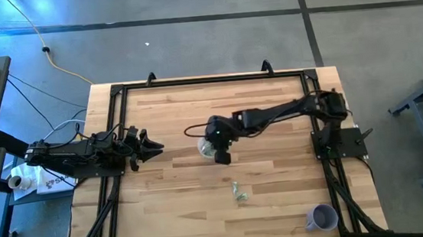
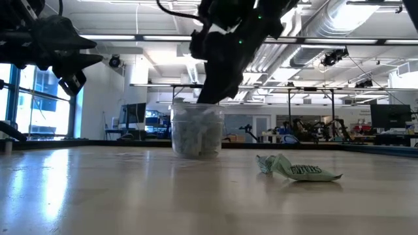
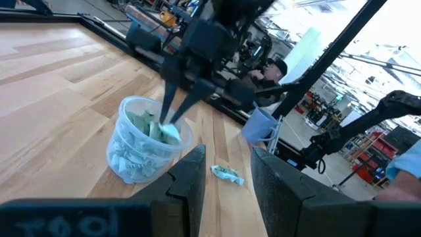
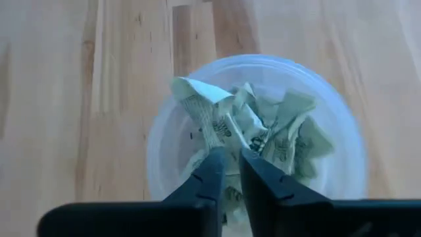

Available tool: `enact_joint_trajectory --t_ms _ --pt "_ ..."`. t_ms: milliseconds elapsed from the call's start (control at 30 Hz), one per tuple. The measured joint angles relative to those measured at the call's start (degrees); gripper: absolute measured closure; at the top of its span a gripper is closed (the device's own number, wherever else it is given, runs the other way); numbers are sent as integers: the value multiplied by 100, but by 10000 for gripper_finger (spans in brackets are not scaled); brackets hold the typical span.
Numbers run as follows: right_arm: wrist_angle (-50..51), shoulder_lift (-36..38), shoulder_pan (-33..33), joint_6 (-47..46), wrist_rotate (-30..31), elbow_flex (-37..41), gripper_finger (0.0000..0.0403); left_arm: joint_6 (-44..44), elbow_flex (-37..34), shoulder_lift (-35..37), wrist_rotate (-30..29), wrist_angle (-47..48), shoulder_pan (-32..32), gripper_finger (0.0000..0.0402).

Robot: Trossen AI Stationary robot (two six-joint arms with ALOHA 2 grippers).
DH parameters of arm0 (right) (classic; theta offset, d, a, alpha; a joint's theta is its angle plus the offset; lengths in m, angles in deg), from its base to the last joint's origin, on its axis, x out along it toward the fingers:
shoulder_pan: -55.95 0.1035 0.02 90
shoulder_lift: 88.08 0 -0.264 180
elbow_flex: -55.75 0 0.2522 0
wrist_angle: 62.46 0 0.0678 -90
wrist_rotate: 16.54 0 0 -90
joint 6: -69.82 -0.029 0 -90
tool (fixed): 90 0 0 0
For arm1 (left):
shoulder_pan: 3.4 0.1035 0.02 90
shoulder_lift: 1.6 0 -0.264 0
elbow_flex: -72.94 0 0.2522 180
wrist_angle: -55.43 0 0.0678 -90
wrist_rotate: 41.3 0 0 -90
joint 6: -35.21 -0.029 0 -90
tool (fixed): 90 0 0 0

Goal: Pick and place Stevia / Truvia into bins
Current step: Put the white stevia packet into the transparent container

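The clear cup stands upright at the table's middle, with several crumpled green and white packets inside. My right gripper hangs over the cup's mouth, pointing down, shut on one packet. In the low view its fingers reach the cup's rim. One loose crumpled packet lies on the wood nearer the near edge. My left gripper waits open at the table's left side, above the surface. My right gripper pinches a crumpled green and white packet between its two fingers, coming from above and pointing down into the cup's mouth. The packet's free end sticks out past the fingertips, just above the other packets in the cup.
A lavender cup stands near the table's near right corner. Black frame rails run along the table's edges. Bare wood lies between the clear cup and my left gripper.
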Motion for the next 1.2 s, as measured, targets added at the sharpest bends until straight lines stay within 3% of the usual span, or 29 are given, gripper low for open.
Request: enact_joint_trajectory --t_ms 267,467,667,900,1100,1200 --pt "227 -338 122 106 797 -557 286 0 0 0 1 1 -2 245" --pt "1928 -243 236 1251 1446 -1336 222 0 0 -1 0 0 0 245" --pt "2998 -55 492 2057 934 -1404 185 0 0 -1 1 1 -1 245" --pt "2909 134 1065 2521 328 -275 193 1 0 -1 0 0 0 245" --pt "1426 135 1708 4247 228 556 199 0 0 0 2 0 0 245" --pt "529 135 1994 4505 510 852 190 1 0 -1 2 0 0 245"
